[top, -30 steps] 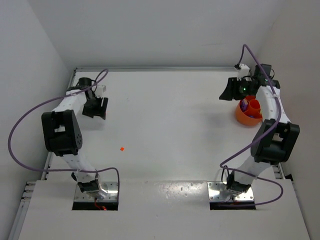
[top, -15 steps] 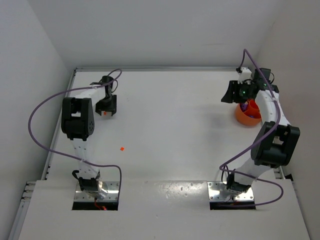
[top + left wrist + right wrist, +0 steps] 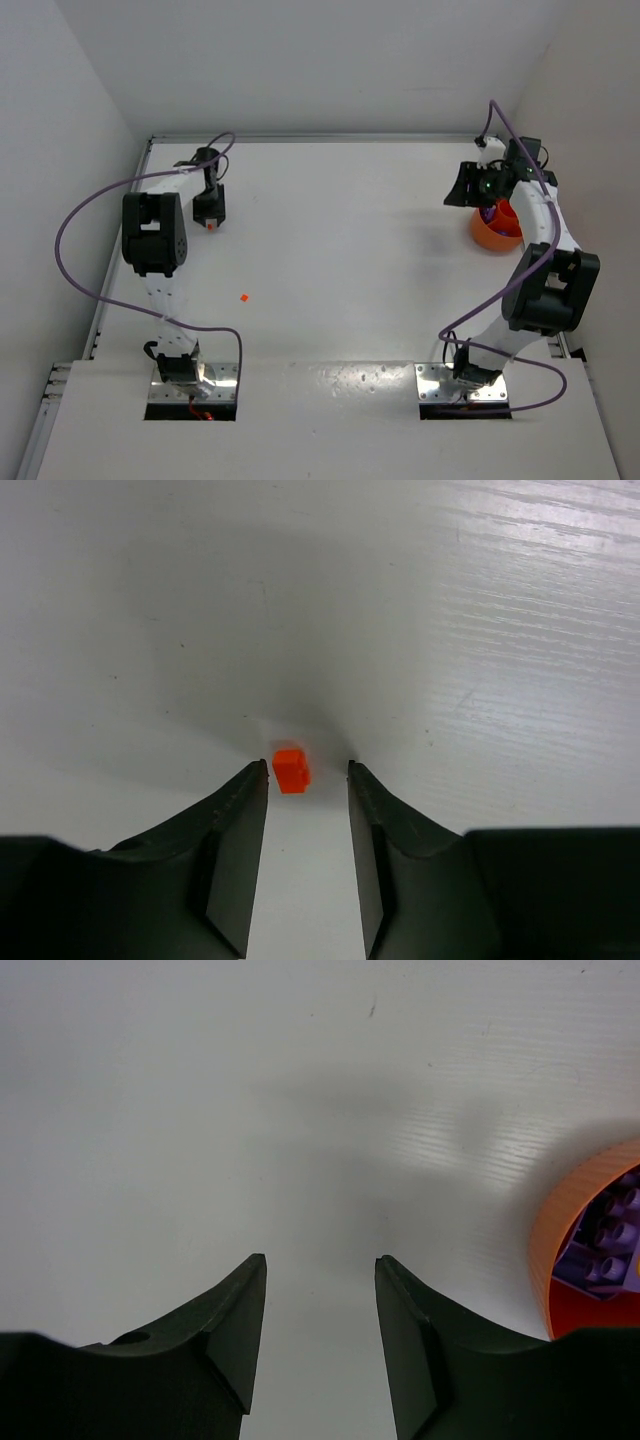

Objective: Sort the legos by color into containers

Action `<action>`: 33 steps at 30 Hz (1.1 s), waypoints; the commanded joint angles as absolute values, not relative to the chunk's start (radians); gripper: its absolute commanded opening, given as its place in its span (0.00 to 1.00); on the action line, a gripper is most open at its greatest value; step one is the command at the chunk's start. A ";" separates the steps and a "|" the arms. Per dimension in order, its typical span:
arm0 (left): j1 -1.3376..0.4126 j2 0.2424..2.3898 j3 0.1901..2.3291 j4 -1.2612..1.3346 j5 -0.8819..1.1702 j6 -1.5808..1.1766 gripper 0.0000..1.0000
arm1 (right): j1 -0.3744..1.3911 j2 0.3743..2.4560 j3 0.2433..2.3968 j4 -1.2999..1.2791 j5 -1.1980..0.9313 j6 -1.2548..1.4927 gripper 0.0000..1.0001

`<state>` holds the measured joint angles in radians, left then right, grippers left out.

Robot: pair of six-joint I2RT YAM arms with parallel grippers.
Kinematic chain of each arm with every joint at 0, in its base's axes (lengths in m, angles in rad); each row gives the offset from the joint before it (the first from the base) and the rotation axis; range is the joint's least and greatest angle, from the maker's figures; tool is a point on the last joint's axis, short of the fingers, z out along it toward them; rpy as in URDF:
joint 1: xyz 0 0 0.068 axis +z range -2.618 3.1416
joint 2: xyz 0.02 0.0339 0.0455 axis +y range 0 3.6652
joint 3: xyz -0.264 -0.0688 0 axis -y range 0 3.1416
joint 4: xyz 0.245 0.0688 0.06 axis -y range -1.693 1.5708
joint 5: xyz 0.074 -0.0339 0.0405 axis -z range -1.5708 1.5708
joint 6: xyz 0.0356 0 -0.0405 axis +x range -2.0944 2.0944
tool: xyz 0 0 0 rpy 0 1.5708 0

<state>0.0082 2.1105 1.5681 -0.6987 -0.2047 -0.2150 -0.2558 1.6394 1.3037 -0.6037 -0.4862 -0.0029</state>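
**A:** What is the left gripper (image 3: 306,772) doing?

**B:** It is hanging low over the white tabletop (image 3: 500,630) with its jaws parted and a brick between them. The tiny orange-red plastic lego brick (image 3: 291,771) is lying between the fingertips, at the bottom centre of the wrist view and closer to the left-hand jaw.

**A:** So how should it be taking the brick?

**B:** I'd judge it needs to be easing slightly towards that left side, so the brick is sitting squarely between the pads before they close. It should close slowly, because a speck that small is likely to skid or flip if one pad touches first.

**A:** And further out?

**B:** In the overhead view a second orange-red lego speck (image 3: 244,297) is lying left of centre, well apart. At the upper right the right gripper (image 3: 321,1260) is also hanging open over bare tabletop, beside the large round orange plastic bowl (image 3: 556,1228).
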 commanded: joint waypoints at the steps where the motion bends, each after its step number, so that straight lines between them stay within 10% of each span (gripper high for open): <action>1: 0.021 2.109 1.578 -0.696 -0.160 -0.210 0.43 | -0.255 1.655 1.336 -0.601 -0.492 0.003 0.47; 23: 0.074 2.102 1.500 -0.686 -0.046 -0.239 0.26 | -0.245 1.674 1.345 -0.629 -0.568 -0.015 0.45; 33: 0.074 2.092 1.466 -0.675 -0.028 -0.239 0.34 | -0.236 1.683 1.355 -0.638 -0.568 -0.015 0.45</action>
